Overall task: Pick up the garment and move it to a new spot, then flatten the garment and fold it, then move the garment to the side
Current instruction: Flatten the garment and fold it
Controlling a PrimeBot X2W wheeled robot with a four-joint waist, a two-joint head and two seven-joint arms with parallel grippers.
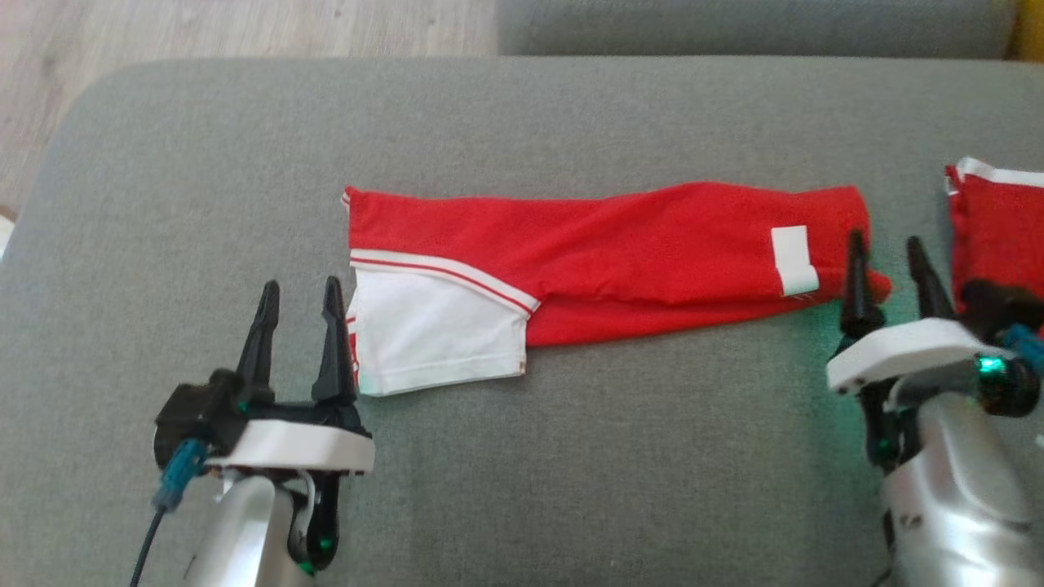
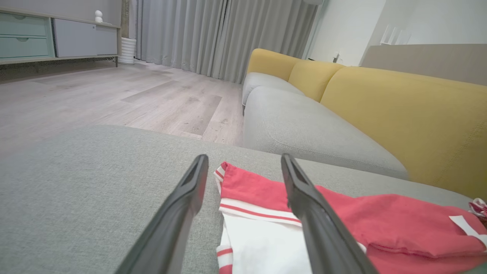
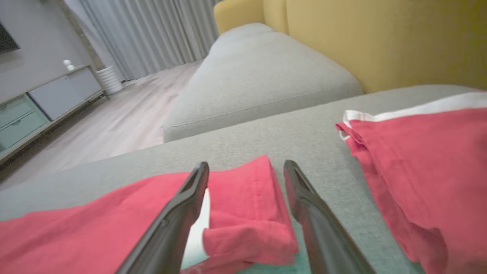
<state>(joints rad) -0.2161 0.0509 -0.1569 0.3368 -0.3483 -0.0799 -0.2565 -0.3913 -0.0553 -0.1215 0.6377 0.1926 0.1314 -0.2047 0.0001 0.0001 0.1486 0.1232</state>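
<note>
The garment lies folded in a long strip on the grey cushion, left gripper and right gripper at its ends, jaws wide and empty, so I'd say the cross-fold and side move remain.

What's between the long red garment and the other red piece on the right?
Bare grey cushion, with one finger of the open right gripper over it, as the head and right wrist views show.

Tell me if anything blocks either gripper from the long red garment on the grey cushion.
Nothing visible does. The open left gripper stands right beside the white end of the red garment, and the open right gripper is at its other end. A second red garment lies further right, not in between.
</note>
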